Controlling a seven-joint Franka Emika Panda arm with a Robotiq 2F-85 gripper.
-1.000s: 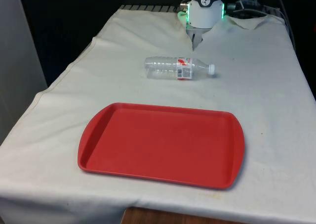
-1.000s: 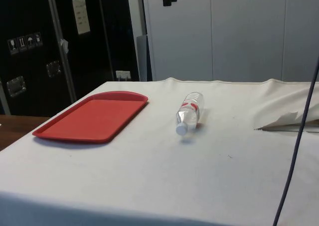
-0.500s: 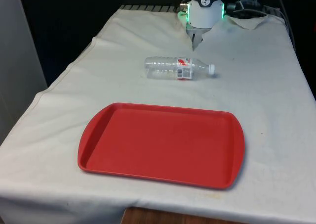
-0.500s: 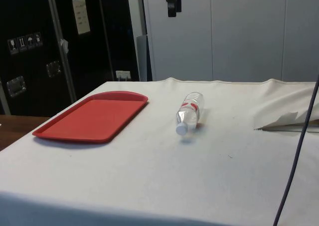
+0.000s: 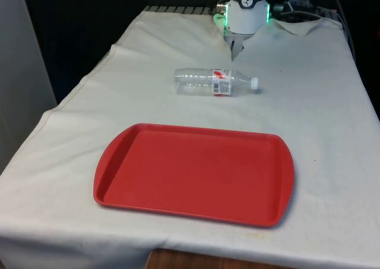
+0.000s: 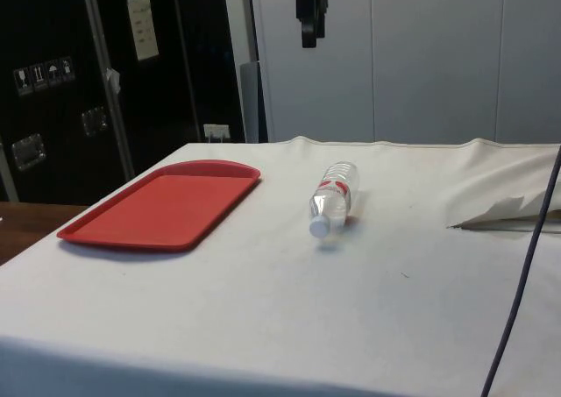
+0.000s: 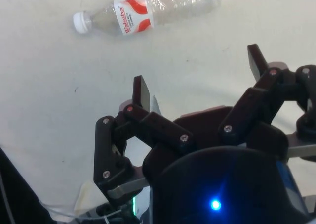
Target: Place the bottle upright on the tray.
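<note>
- We have the gripper (image 7: 200,75) high above the table's far end, fingers spread wide, nothing between them. In the side view it hangs well above the bottle (image 6: 333,197).
- Bottle lies on its side on the white cloth (image 5: 320,97), toward the far end of the table and well apart from the tray (image 5: 195,173). Cap (image 5: 254,83) points to the front view's right, base to the front view's left.
- Tray sits near the table's near edge with nothing on it.
- Step in hand, as we read it: reach and grasp. Nothing gripped yet, so the task is barely started.
- Doing it well: we'd come down over the body near the label (image 7: 132,17), jaws straddling the bottle across its width, not along its length. Centre the jaws on it so it doesn't roll off one finger.
- Squeeze gently. Clear thin plastic, looks empty and ribbed, likely to dent or pop out under a hard grip.
- Round body on cloth can roll when touched, so both fingers should close evenly.
- It then needs a quarter turn to stand base down. Light, tall and narrow, so it may tip on release.
- Tray is smooth hard red plastic, rounded corners, raised rim, flat floor. Set the bottle down well inside the rim.
</note>
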